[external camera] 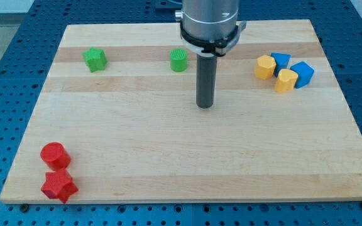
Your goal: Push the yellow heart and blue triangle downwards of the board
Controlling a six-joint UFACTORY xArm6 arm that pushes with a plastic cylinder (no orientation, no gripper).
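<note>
My tip (205, 105) rests on the wooden board (187, 157) near its upper middle. A cluster of four blocks sits at the view's upper right, well to the right of my tip and touching nothing of it. In it are a yellow block (265, 67) on the left, a small blue block that looks triangular (281, 61) behind it, a yellow block that looks heart-shaped (286, 81) lower down, and a larger blue block (303, 73) on the right. The four lie close together; I cannot tell whether they touch.
A green cylinder (178, 60) stands just up and left of my tip. A green star (95, 59) is at the upper left. A red cylinder (55, 155) and a red star (59, 186) sit at the lower left corner.
</note>
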